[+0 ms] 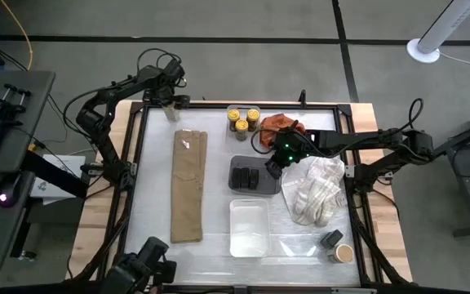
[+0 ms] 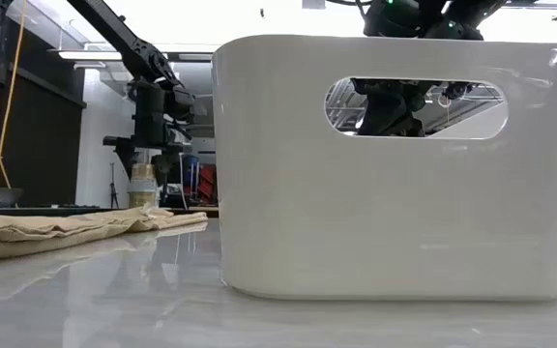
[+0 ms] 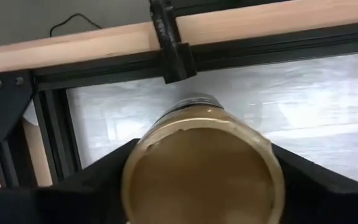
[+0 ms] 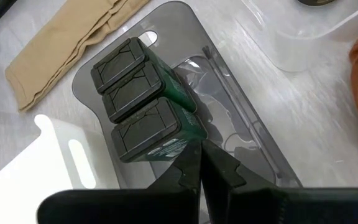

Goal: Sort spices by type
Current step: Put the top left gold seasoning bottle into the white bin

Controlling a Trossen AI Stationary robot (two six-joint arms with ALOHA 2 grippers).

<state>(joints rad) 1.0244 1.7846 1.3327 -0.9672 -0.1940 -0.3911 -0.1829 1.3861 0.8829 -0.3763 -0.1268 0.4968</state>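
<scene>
My left gripper (image 1: 170, 102) is at the table's far left corner, closing on a round tan-topped tub (image 3: 201, 168) that fills the left wrist view. My right gripper (image 4: 201, 158) is shut and hovers low over the grey tray (image 1: 255, 189). Its tips are beside the green side of the nearest dark grey tin (image 4: 151, 130). The tins (image 1: 247, 175) lie side by side in that tray. Three yellow-lidded jars (image 1: 241, 120) stand at the far middle. Another tan-topped tub (image 1: 343, 253) and a small dark grey container (image 1: 330, 238) sit near the right front corner. My left gripper is closing on the tub's round wall just under its lid (image 3: 135, 155), one finger (image 3: 86, 186) on each side. It comes from above, pointing down, and the lid faces the wrist camera. The tub is upright; its bottom is hidden. My right gripper: I cannot tell whether its shut tips touch the tin.
A white handled bin (image 1: 248, 229) sits near the middle front and fills the low view (image 2: 385, 164). A folded tan cloth (image 1: 188, 186) lies left of centre. White cloth (image 1: 317, 192) and an orange thing (image 1: 280, 124) lie on the right. A black frame rail (image 3: 166, 62) edges the table.
</scene>
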